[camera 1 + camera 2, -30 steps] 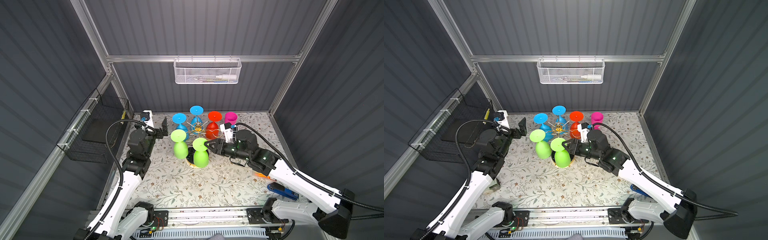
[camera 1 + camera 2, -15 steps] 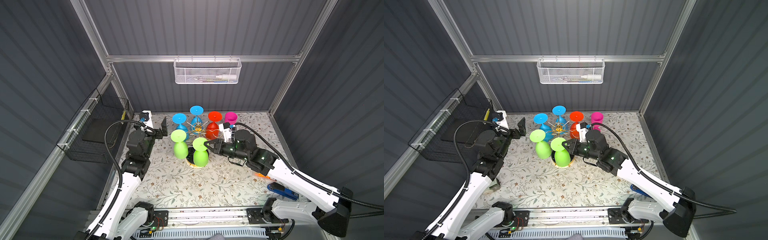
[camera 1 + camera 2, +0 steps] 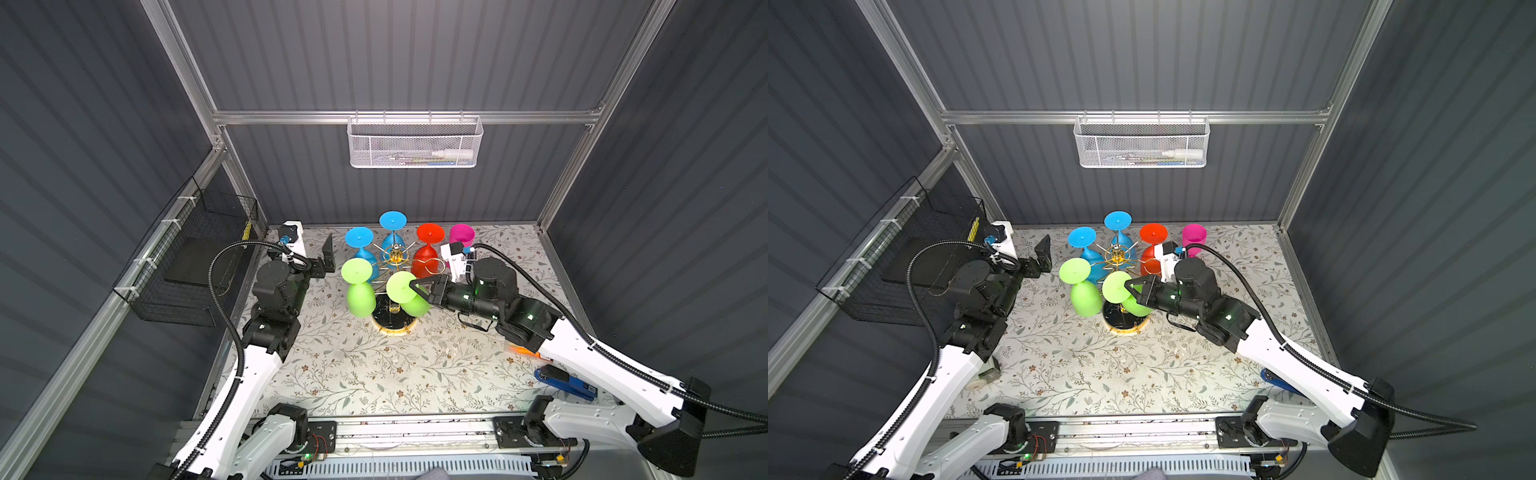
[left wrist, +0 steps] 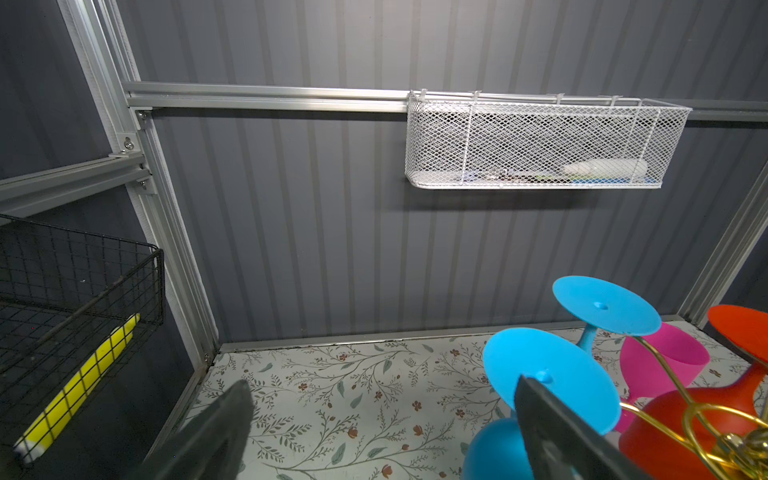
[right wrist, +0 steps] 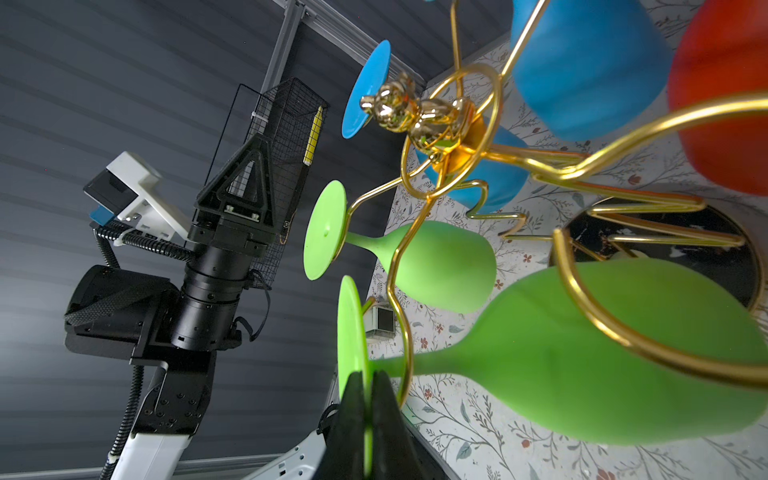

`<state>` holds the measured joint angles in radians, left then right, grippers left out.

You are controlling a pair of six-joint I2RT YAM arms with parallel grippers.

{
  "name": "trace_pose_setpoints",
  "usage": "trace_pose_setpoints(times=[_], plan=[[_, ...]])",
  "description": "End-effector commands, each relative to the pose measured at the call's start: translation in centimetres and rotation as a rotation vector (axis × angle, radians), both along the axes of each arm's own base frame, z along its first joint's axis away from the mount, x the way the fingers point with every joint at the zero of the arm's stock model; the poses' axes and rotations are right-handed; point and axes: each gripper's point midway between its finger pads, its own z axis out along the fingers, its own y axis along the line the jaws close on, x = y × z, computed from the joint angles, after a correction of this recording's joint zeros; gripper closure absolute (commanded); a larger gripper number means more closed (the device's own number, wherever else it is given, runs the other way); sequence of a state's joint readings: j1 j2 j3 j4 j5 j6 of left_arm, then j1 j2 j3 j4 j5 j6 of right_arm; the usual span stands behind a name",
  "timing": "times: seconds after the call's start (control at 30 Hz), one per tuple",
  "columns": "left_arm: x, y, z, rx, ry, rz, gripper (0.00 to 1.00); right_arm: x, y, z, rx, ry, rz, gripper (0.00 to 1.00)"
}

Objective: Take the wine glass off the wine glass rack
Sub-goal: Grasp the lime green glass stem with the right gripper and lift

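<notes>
My right fingers [image 5: 345, 428] clamp the foot-disc edge of the green wine glass [image 5: 540, 374], hung bowl-down in the wine glass rack [image 5: 446, 143] beyond them; it seems light, rubbery, bendy; my left fingers [image 4: 557, 432] spread, empty.

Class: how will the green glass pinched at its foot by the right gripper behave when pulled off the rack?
The green glass looks matte plastic: probably light, not brittle. The right gripper pinches only its thin foot; the bowl may sag. Its stem, inside the rack wire, might snag.
</notes>
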<state>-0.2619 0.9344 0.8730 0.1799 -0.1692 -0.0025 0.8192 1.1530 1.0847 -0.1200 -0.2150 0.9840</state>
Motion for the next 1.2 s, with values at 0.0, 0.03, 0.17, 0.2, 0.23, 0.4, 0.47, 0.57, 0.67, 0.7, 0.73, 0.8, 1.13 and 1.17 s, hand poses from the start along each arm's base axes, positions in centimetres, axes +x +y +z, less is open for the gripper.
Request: trace_pose_setpoints(times=[0.0,0.03,0.17,0.2,0.23,0.4,0.47,0.57,0.67,0.7,0.73,0.8,1.13,1.17], plan=[[-0.5,0.4,0.6,0.01,-0.028,0.012,0.0,-0.1,0.4,1.6,0.05,-0.016,0.013,1.0],[-0.5,0.4,0.5,0.012,-0.028,0.014,0.0,-0.2,0.5,1.8,0.059,-0.016,0.017,1.0],[-0.6,0.5,0.6,0.009,-0.032,0.013,0.0,-0.1,0.6,2.8,0.082,-0.015,0.017,1.0],[-0.7,0.5,0.7,0.009,-0.033,0.014,0.0,-0.1,0.6,3.0,0.084,-0.016,0.017,1.0],[-0.7,0.5,0.8,0.008,-0.036,0.013,0.0,-0.1,0.6,3.3,0.088,-0.019,0.017,1.0],[-0.8,0.5,0.8,0.005,-0.036,0.012,0.0,0.0,0.6,3.9,0.092,-0.02,0.009,1.0],[-0.9,0.5,0.8,0.004,-0.039,0.011,0.0,0.1,0.6,3.9,0.092,-0.017,0.002,1.0],[-1.0,0.6,0.9,0.005,-0.043,0.013,0.0,0.4,0.7,3.8,0.095,-0.007,-0.008,1.0],[-1.1,0.6,1.0,0.004,-0.046,0.015,0.0,0.5,0.9,3.8,0.101,0.0,-0.012,1.0],[-1.1,0.6,1.1,0.004,-0.047,0.014,0.0,0.6,0.9,3.7,0.101,0.003,-0.014,1.0],[-1.1,0.6,1.0,0.003,-0.046,0.014,0.0,0.7,1.0,3.7,0.103,0.005,-0.015,1.0],[-1.1,0.6,1.1,0.001,-0.047,0.013,0.0,0.8,1.2,3.6,0.108,0.011,-0.016,1.0],[-1.3,0.6,1.1,0.0,-0.049,0.011,0.0,1.4,1.5,3.9,0.132,0.008,-0.04,1.0],[-1.3,0.6,1.2,-0.002,-0.051,0.011,0.0,1.5,1.5,4.0,0.136,0.005,-0.044,1.0]])
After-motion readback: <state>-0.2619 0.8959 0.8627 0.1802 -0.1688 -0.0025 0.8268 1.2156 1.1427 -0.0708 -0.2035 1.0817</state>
